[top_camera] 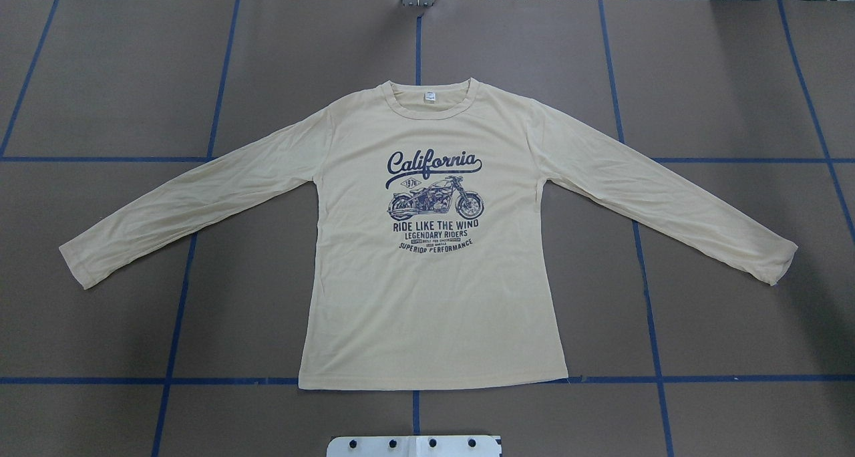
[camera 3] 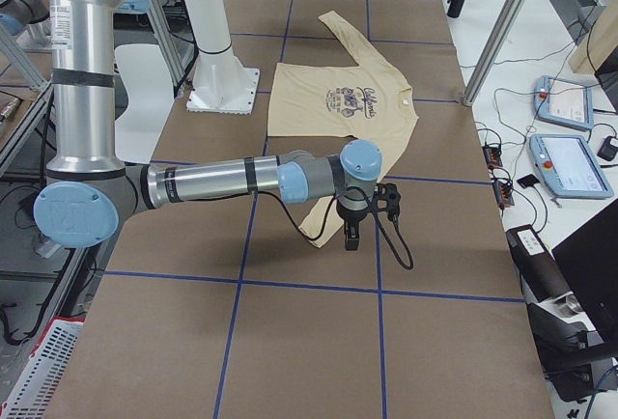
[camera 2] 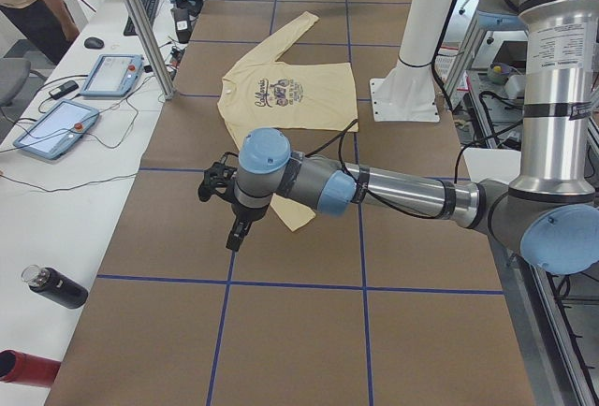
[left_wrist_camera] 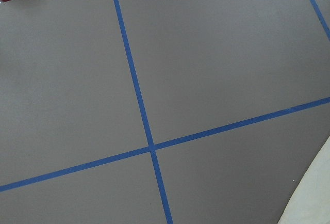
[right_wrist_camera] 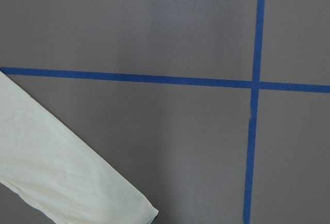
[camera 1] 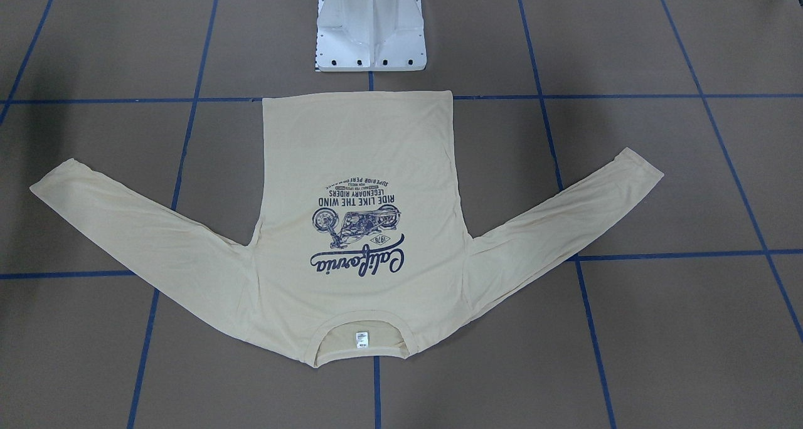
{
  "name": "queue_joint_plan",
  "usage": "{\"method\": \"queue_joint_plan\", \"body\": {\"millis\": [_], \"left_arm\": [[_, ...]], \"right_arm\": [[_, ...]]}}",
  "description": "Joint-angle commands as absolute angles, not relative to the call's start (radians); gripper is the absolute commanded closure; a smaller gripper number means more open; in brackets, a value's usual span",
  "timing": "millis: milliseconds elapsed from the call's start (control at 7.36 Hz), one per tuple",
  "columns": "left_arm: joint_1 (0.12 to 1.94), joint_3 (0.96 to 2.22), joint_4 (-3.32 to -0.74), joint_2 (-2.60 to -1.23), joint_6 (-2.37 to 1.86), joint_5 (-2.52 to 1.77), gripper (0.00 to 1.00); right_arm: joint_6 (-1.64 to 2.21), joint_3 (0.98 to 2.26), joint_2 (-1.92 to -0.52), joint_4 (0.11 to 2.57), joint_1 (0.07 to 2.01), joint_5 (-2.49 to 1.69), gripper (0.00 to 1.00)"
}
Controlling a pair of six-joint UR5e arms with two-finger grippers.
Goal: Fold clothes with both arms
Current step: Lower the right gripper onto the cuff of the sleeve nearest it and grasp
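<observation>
The brown paper-covered counter [top_camera: 100, 76], gridded with blue tape [top_camera: 220, 76], carried the pale cream-yellow long-sleeved shirt [top_camera: 434, 310], which lay flat and print-up with its sleeves splayed. The silver-grey left arm [camera 2: 402, 191] and right arm [camera 3: 212, 180] each reached out near a cuff. The black left end effector [camera 2: 237, 235] and the right end effector [camera 3: 351, 237] both gripped nothing, though I couldn't tell whether either gaped.

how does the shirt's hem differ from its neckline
On the shirt, the hem runs straight; the neckline curves. The hem lies over a blue tape line, nearest the white base; the neckline is at the far end. The neckline carries a small white label; the hem shows none. Both are pale cream and lie flat on the table.
</observation>
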State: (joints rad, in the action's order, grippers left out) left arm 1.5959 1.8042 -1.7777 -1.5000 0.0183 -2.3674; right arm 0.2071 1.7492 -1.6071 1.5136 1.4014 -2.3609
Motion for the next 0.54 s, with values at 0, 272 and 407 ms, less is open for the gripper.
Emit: {"method": "queue_joint_plan", "body": {"millis": [0,272,407], "left_arm": [[1.595,1.815,-1.778,-1.482,0.018,-2.375,0.0],[1.595,1.812,-1.782,-1.48,0.012,-2.375,0.0],[1.597,1.824,-1.784,-1.479,0.012,-2.375,0.0]], "right_arm": [[0.207,1.782,-1.608,1.514,1.41,-2.362,0.0],[0.209,1.784,-1.611,1.514,1.407,-2.365,0.0],[0.209,1.784,-1.615,1.506,1.407,-2.376,0.0]]}}
